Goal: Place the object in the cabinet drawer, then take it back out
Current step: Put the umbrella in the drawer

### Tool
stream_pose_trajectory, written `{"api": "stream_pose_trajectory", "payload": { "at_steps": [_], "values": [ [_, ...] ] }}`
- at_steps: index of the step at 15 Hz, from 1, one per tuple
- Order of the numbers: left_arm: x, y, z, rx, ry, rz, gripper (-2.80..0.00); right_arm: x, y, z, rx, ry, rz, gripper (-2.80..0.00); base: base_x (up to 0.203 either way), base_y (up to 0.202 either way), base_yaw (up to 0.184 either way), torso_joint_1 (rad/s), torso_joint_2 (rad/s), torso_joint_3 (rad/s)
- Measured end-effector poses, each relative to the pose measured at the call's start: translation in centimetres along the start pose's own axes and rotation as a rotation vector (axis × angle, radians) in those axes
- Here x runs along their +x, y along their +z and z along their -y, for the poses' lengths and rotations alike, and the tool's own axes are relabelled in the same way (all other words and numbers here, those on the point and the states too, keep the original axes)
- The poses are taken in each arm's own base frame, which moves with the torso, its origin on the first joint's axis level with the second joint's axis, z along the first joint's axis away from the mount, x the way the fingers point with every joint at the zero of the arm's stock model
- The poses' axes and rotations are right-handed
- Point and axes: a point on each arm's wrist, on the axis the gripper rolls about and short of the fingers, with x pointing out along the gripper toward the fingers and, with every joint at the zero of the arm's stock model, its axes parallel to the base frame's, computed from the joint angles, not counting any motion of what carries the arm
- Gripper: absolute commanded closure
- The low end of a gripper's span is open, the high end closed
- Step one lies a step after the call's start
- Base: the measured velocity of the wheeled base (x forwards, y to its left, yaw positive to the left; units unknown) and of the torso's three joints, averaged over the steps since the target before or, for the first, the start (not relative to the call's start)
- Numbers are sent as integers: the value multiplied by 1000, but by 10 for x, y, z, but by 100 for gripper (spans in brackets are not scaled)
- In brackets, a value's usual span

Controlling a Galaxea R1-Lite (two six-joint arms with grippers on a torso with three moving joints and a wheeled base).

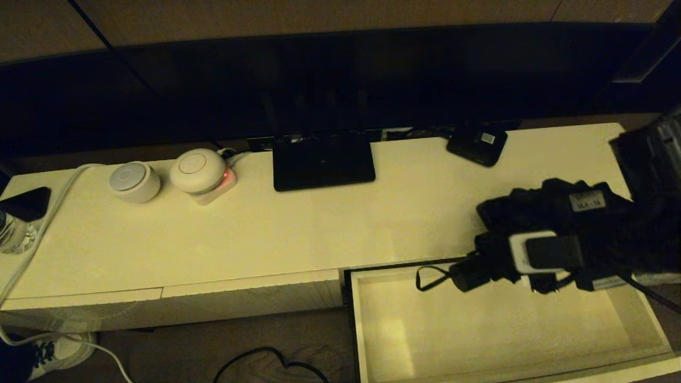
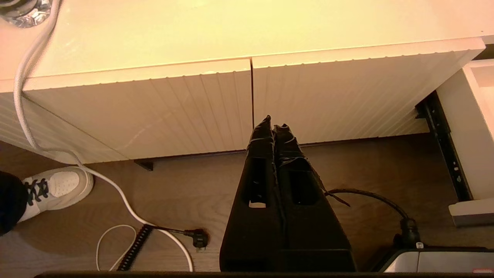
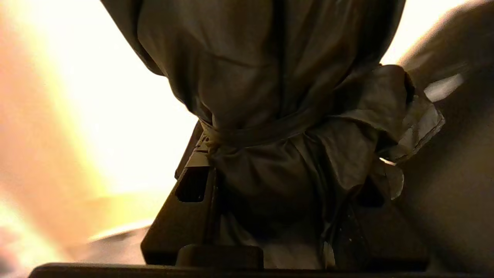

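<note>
- A long cream-white cabinet top runs across the room under warm yellowish light.
- Behind it stands a dark screen against a brown wall.
- The closed ribbed fronts face a brown wooden floor.
- A white cable and a black plug lie on the floor.
- A white sneaker stands near the cabinet's foot.

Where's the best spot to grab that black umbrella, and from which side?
Grip the umbrella around its bunched canopy, coming from above, roughly where the right gripper already clamps it. The fabric is thick and gives; the short handle and thin strap loop, jutting over the open drawer, offer less purchase.
</note>
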Motion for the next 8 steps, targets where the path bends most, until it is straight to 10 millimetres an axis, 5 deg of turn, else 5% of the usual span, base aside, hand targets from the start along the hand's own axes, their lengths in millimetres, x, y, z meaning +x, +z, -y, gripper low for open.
{"api": "stream_pose_trajectory", "payload": {
  "at_steps": [4, 8],
  "values": [
    [0, 0, 0, 0, 0, 0, 0, -16, -16, -56, 118, 101, -31, 0, 0, 0, 0, 0, 0, 0],
    [0, 0, 0, 0, 0, 0, 0, -6, -21, -89, 253, 171, -74, 0, 0, 0, 0, 0, 0, 0]
  ]
}}
